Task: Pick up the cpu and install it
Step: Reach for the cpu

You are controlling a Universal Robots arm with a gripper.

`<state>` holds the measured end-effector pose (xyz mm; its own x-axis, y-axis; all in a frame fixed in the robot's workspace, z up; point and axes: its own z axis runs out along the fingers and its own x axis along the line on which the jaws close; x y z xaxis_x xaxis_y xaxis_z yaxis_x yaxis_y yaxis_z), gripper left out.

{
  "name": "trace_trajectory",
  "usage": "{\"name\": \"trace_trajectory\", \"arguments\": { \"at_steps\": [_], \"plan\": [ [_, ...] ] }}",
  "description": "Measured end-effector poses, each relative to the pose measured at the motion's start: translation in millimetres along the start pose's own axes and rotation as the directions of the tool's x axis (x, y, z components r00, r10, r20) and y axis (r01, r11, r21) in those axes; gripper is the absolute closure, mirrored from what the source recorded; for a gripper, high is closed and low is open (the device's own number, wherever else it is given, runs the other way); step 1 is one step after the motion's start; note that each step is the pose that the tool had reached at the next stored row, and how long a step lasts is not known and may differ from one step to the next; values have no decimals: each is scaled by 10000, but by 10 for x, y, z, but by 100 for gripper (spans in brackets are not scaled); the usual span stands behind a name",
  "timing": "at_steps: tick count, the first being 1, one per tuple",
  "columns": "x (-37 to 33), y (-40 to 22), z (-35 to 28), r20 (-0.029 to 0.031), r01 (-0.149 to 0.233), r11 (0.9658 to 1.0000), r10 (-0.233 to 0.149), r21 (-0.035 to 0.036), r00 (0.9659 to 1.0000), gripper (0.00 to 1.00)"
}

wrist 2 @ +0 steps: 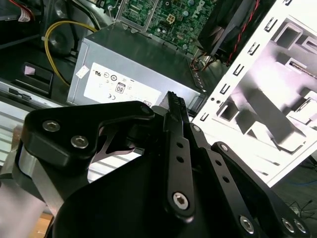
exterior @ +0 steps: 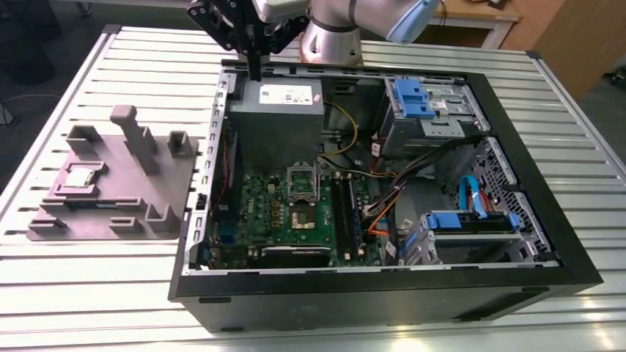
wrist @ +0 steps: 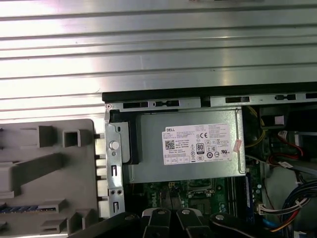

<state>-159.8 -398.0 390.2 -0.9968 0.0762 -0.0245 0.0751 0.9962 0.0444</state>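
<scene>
Black gripper, fingers pinched together on nothing, hangs over the grey power supply in the second wrist view. The first wrist view puts that box just inside the case rim. In the exterior view the cpu lies untouched in the grey fixture on the exterior view's left, well apart from the gripper, and the motherboard socket looks empty, so pick-up and install both remain.

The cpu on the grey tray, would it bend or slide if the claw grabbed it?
Probably stiff: the cpu looks like a flat square with a metal top. Likely light, being tiny beside the motherboard. Its smooth, thin edges may slip.
</scene>
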Motion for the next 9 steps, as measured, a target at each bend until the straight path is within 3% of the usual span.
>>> {"name": "trace_trajectory", "arguments": {
  "at_steps": [9],
  "plan": [
    [32,-3,-1,0,0,10000,0,0,10000,90]
  ]
}}
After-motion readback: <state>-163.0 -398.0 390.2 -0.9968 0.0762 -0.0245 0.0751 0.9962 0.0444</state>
